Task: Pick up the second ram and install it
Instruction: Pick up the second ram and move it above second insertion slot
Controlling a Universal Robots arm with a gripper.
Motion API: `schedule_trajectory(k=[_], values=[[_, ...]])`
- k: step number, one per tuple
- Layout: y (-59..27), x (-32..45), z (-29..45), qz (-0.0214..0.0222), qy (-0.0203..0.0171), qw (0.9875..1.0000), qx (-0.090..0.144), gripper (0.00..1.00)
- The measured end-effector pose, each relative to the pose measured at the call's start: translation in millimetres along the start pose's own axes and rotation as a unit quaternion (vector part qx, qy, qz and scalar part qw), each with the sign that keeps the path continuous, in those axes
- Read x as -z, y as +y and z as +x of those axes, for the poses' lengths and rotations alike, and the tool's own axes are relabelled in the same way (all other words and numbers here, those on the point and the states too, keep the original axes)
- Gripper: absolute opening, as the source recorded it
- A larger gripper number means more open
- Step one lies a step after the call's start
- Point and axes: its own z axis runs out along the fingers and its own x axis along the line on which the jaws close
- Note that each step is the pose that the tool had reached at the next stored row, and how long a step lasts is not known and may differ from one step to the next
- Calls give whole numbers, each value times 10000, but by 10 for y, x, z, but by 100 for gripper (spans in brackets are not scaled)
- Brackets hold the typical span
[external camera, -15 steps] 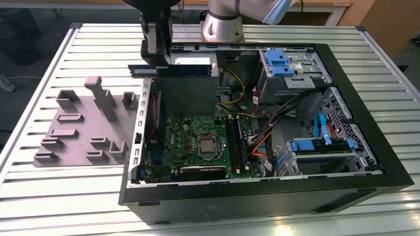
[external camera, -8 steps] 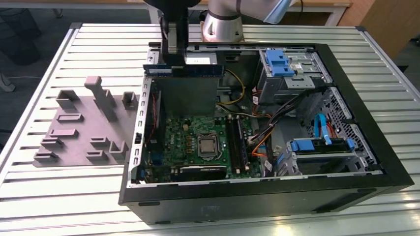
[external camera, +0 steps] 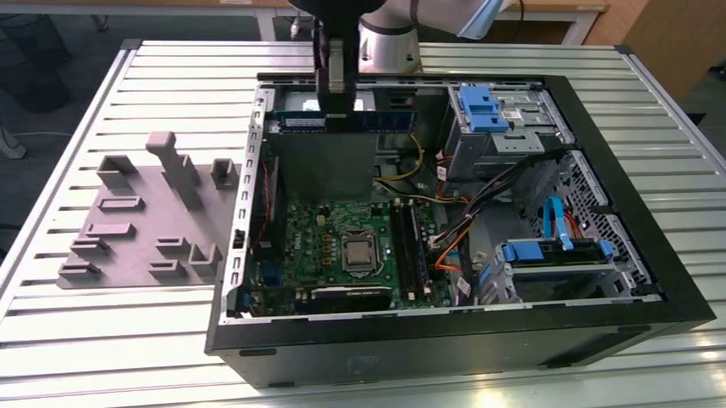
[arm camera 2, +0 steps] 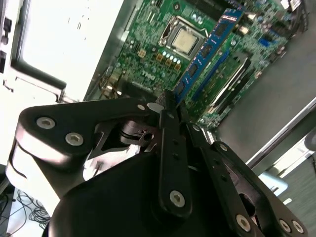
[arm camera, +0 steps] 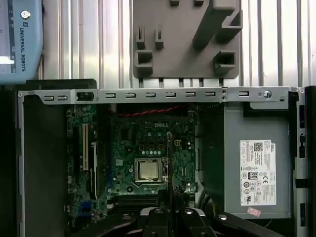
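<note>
The second ram (external camera: 369, 121), a thin dark-blue stick, hangs level above the back of the open computer case (external camera: 635, 327), over the power supply. My gripper (external camera: 332, 112) is shut on it near its middle. In the second wrist view the ram (arm camera 2: 205, 52) reaches out from the gripper (arm camera 2: 170, 106) over the green motherboard (arm camera 2: 148, 59). In the first wrist view the ram (arm camera: 170, 163) shows edge-on as a thin dark line above the processor socket (arm camera: 148, 170), with the gripper (arm camera: 170, 215) around its middle. The memory slots (external camera: 405, 246) lie well below, beside the socket.
A grey holder fixture (external camera: 142, 221) with upright posts sits on the slatted table at the exterior view's left of the case. Blue drive cages (external camera: 494, 115) and bundled cables (external camera: 465, 212) crowd the case's other side. The power supply (arm camera: 252, 168) fills the back corner.
</note>
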Motion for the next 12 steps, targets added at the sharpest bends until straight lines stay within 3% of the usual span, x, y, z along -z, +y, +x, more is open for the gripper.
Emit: schedule_trajectory(k=[12], values=[[-351, 3, -13, 0, 0, 10000, 0, 14]])
